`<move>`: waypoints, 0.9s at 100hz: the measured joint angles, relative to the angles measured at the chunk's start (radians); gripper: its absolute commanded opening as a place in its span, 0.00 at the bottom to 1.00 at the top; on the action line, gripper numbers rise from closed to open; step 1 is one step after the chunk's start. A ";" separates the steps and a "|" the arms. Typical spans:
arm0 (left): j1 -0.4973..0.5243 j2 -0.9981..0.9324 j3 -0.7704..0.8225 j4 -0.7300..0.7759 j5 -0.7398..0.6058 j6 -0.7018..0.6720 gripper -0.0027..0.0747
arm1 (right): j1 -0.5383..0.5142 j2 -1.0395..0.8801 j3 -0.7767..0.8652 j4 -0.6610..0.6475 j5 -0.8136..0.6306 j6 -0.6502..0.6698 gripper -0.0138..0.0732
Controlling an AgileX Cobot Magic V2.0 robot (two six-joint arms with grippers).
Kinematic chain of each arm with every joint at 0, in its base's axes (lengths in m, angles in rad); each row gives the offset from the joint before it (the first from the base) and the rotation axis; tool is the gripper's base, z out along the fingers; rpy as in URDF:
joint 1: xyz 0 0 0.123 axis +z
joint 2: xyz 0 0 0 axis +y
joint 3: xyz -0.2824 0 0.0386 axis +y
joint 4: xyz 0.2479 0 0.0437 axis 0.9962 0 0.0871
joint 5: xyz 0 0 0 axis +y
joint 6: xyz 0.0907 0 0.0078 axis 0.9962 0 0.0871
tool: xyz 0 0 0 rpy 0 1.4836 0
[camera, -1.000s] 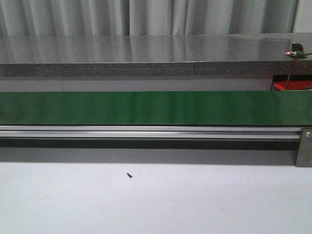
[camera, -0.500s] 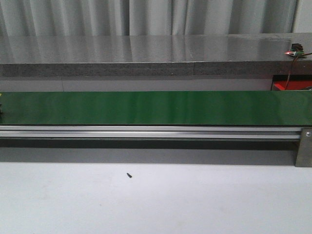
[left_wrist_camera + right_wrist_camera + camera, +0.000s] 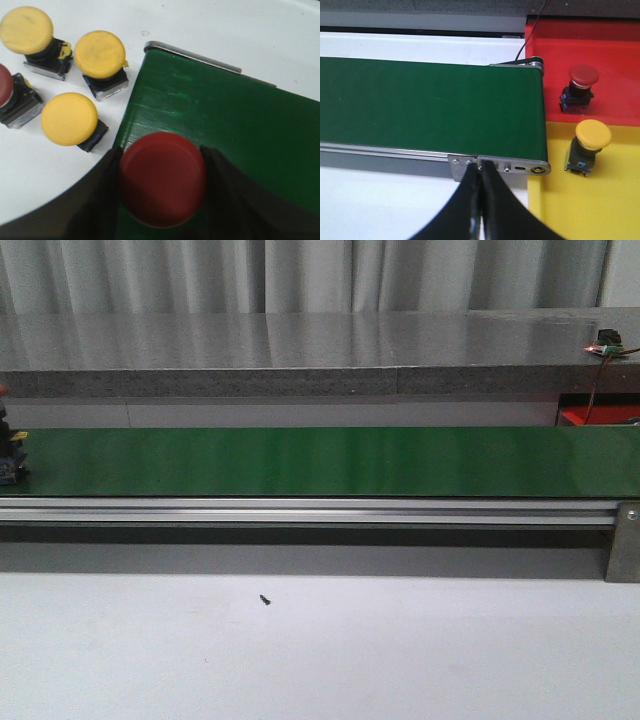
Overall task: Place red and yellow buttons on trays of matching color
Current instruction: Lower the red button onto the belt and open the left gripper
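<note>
Fingers of the left gripper [image 3: 162, 200] are clamping a red button [image 3: 162, 177] by its body, one dark finger on each side, and holding it over the left end of the green conveyor belt [image 3: 240, 130]. In the front view this button [image 3: 8, 455] is now showing at the belt's far-left edge, where half a second ago only a sliver was visible and a second ago nothing at all. That suggests the left arm is bringing the button onto the belt so it can travel rightward toward the trays; whether it is already touching the belt cannot be told.

Beside the belt's left end, on the white worktop [image 3: 250, 30], three yellow buttons [image 3: 69, 119] and part of another red one [image 3: 7, 95] are waiting their turn.

At the belt's right end, the right gripper [image 3: 481, 200] is hanging with its fingers pressed together, holding nothing, near the belt's metal end bracket [image 3: 500, 167]. Just beyond it, the red tray [image 3: 620, 55] is holding one red button [image 3: 579, 87], standing upright. The yellow tray [image 3: 620, 200], nearer, is holding one yellow button [image 3: 587, 145]. Both are already matching their trays, so the task appears partly done, with several buttons left to feed.
</note>
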 measured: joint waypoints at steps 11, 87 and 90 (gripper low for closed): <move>-0.004 0.000 0.000 0.000 0.000 0.002 0.31 | 0.000 0.000 0.000 0.000 0.000 0.000 0.02; -0.006 -0.093 0.000 -0.159 0.053 0.171 0.66 | 0.002 0.000 0.000 0.001 0.000 0.000 0.02; -0.006 -0.105 0.000 -0.165 0.060 0.173 0.62 | 0.002 0.000 0.000 0.001 0.000 0.000 0.02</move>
